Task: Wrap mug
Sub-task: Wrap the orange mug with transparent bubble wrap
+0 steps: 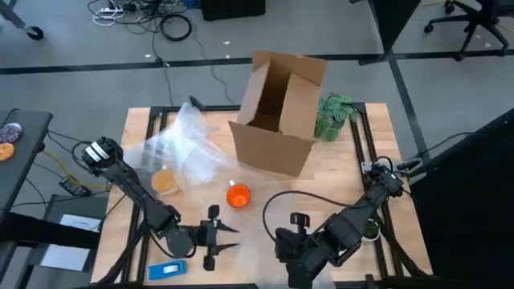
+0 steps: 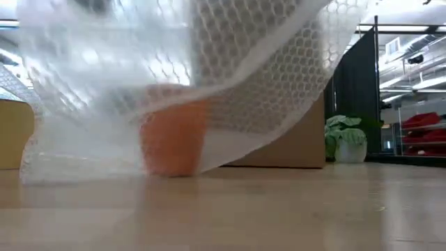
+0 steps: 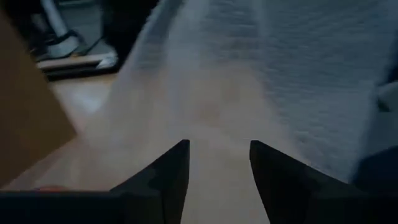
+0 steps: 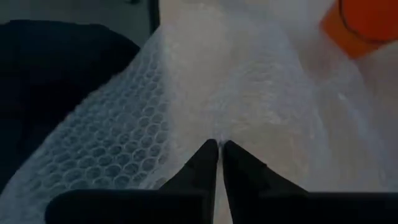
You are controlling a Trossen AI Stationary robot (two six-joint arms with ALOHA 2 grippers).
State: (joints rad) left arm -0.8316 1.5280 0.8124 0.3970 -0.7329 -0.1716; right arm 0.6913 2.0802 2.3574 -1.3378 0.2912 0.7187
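Note:
The small orange mug (image 1: 238, 195) stands on the wooden table (image 1: 337, 189) in front of the cardboard box; it also shows in the low view (image 2: 174, 139) and the right wrist view (image 4: 367, 18). A sheet of clear bubble wrap (image 4: 186, 93) lies between the mug and the table's near edge, raised in front of the low camera (image 2: 230, 63). My right gripper (image 4: 219, 148) is shut on this wrap, near the table's front (image 1: 279, 239). My left gripper (image 3: 219, 152) stands open just left of it (image 1: 230, 239), with the wrap (image 3: 267, 68) ahead of its fingers. My right gripper pinches the bubble wrap between its two fingertips at a puckered spot (image 4: 219, 132) on the mug's near side. Whether that is an edge or a fold, one layer or several, I cannot tell. The sheet is lifted there and slopes down to the table (image 2: 83, 171).
An open cardboard box (image 1: 277, 112) stands tilted at the table's far middle, a small green plant (image 1: 336, 116) to its right. A crumpled clear bag (image 1: 181, 148) and a tan round thing (image 1: 165, 181) lie at the left. A blue object (image 1: 167, 269) lies at the near left.

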